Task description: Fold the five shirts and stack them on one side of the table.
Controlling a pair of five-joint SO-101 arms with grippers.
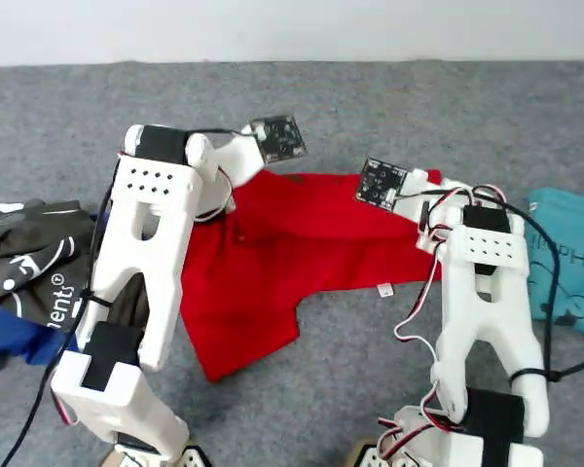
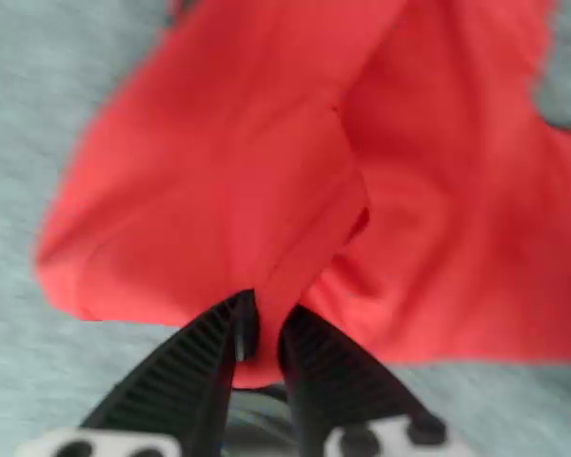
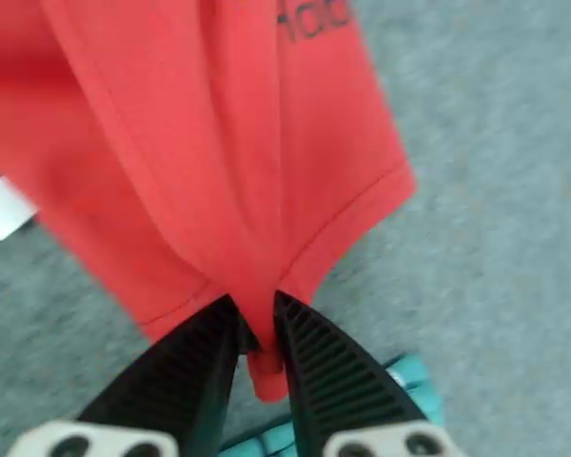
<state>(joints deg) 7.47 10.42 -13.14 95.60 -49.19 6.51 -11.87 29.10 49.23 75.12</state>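
The red short-sleeved fabric shirt point(image 1: 273, 268) lies partly spread in the middle of the grey felt-covered table point(image 1: 370, 370), between the two white arms. Its far edge is gathered at two places.

Left gripper point(image 2: 265, 309): its black ribbed fingers point(image 2: 205, 357) are pressed together on a raised fold of the red shirt, and the cloth drapes away from the pinch onto the table. In the high view this arm stands at the left, with its wrist over the shirt's far left corner.

Right gripper point(image 3: 255, 305): its fingers point(image 3: 314, 367) are pinched on a hemmed edge of the same red shirt at its bottom end. In the high view this arm stands at the right, with its wrist at the shirt's far right corner.

A small white label point(image 1: 385, 289) sits at the shirt's near edge.

A teal shirt point(image 1: 565, 258) lies at the table's right edge, just beside the right arm. A crumpled dark grey shirt with white print point(image 1: 34, 258) lies at the left edge, touching a blue garment point(image 1: 10, 336).
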